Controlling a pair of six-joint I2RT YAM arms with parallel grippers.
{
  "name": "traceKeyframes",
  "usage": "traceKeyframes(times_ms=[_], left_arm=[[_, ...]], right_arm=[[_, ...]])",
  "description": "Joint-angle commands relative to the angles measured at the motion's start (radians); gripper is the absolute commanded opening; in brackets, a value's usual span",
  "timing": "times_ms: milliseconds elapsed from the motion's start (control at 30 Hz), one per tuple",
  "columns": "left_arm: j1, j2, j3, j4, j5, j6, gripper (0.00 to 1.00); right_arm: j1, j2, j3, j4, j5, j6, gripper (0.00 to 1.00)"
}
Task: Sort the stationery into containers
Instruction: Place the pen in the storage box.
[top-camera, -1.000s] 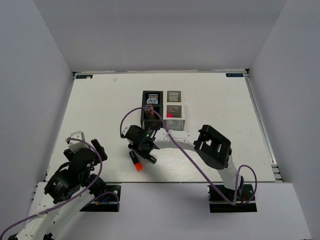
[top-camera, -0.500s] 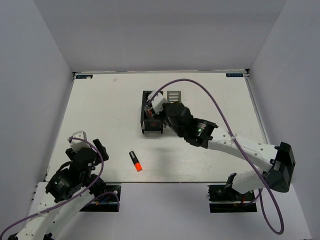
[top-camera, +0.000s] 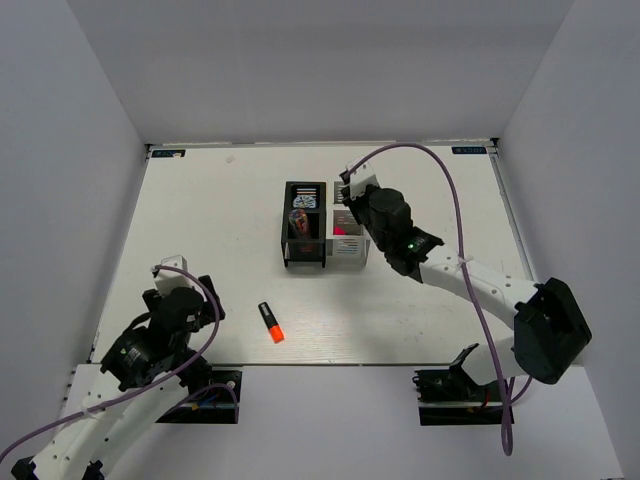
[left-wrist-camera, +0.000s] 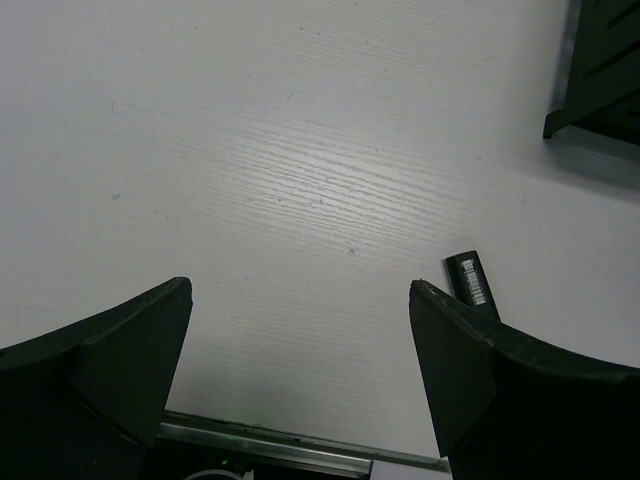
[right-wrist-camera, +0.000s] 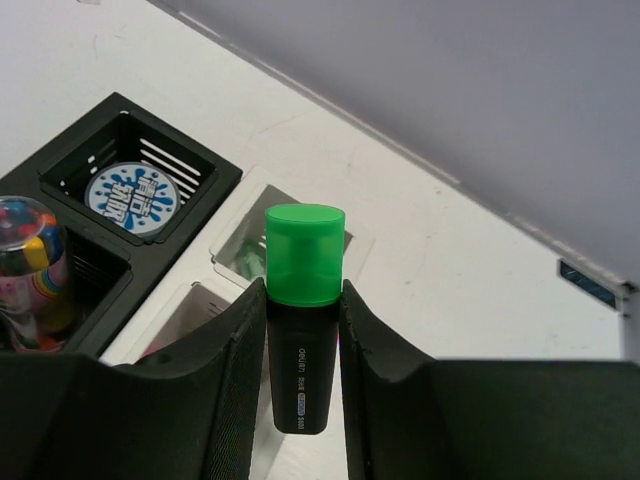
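My right gripper is shut on a black highlighter with a green cap, held upright above the white bins; in the top view it hovers over the block of four bins. The far black bin holds the blue-white roll, the near black bin a colourful capsule case. A pale-green tube lies in the far white bin, and something pink shows in the near white bin. The orange-ended highlighter lies on the table. My left gripper is open and empty, left of it.
The table's near edge rail runs just under my left gripper. A corner of the black bins shows at the far right of the left wrist view. The right arm's purple cable arcs above the table.
My right arm has swung from beside the orange highlighter up to the bins, then right from the black bins to the white ones. My left arm has shifted slightly right.
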Motion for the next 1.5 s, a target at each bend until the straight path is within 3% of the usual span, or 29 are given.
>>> traceKeyframes(times_ms=[0, 167, 633, 667, 733, 767, 867, 900, 967, 1033, 1067, 1100, 1133, 1167, 1233, 1300, 1333, 1400, 1433, 1467], left_arm=[[0.002, 0.006, -0.008, 0.019, 0.012, 0.015, 1.0], [0.0, 0.017, -0.01, 0.027, 0.018, 0.021, 1.0], [0.002, 0.055, -0.014, 0.05, 0.063, 0.041, 1.0], [0.0, 0.059, -0.013, 0.052, 0.07, 0.03, 1.0], [0.002, 0.106, -0.004, 0.076, 0.118, 0.015, 0.98], [0.002, 0.123, 0.009, 0.088, 0.13, 0.002, 0.94], [0.002, 0.273, 0.062, 0.124, 0.2, -0.065, 0.58], [0.002, 0.299, 0.072, 0.13, 0.213, -0.108, 0.26], [0.002, 0.4, 0.091, 0.174, 0.277, -0.145, 0.17], [0.0, 0.443, 0.098, 0.199, 0.308, -0.228, 0.25], [-0.007, 0.512, 0.102, 0.226, 0.311, -0.275, 0.34], [-0.01, 0.534, 0.108, 0.228, 0.308, -0.321, 0.38], [-0.015, 0.555, 0.113, 0.237, 0.305, -0.346, 0.46], [-0.038, 0.624, 0.125, 0.227, 0.298, -0.399, 0.53], [-0.064, 0.675, 0.156, 0.19, 0.256, -0.494, 0.63], [-0.107, 0.787, 0.217, 0.159, 0.219, -0.53, 0.69], [-0.118, 0.813, 0.231, 0.159, 0.215, -0.529, 0.71], [-0.144, 0.917, 0.277, 0.18, 0.242, -0.529, 0.73], [-0.15, 0.942, 0.286, 0.183, 0.248, -0.522, 0.73], [-0.156, 1.014, 0.311, 0.184, 0.25, -0.525, 0.71]], right_arm=[[-0.046, 0.018, 0.04, 0.045, -0.098, 0.132, 0.0], [-0.088, 0.045, 0.057, -0.027, -0.25, 0.245, 0.0], [-0.109, 0.154, 0.033, 0.092, -0.382, 0.194, 0.0], [-0.115, 0.154, 0.025, 0.097, -0.384, 0.187, 0.21], [-0.114, 0.145, 0.014, 0.097, -0.408, 0.172, 0.39], [-0.118, 0.136, 0.01, 0.092, -0.414, 0.167, 0.54], [-0.12, 0.112, 0.022, 0.054, -0.427, 0.175, 0.67], [-0.12, 0.105, 0.022, 0.048, -0.436, 0.18, 0.68], [-0.123, 0.081, 0.026, 0.019, -0.442, 0.18, 0.7], [-0.121, 0.061, 0.028, -0.004, -0.438, 0.181, 0.63], [-0.121, 0.044, 0.031, -0.027, -0.424, 0.184, 0.54], [-0.121, 0.018, 0.033, -0.068, -0.419, 0.192, 0.19], [-0.12, 0.009, 0.043, -0.099, -0.395, 0.207, 0.03], [-0.121, -0.028, 0.052, -0.175, -0.382, 0.227, 0.0], [-0.126, -0.045, 0.121, -0.355, -0.385, 0.262, 0.02], [-0.137, -0.077, 0.166, -0.563, -0.43, 0.27, 0.42], [-0.137, -0.088, 0.163, -0.605, -0.465, 0.27, 0.5], [-0.147, -0.167, 0.088, -0.648, -0.52, 0.282, 0.46], [-0.154, -0.194, 0.057, -0.642, -0.525, 0.284, 0.35], [-0.154, -0.247, 0.031, -0.626, -0.533, 0.285, 0.32]])
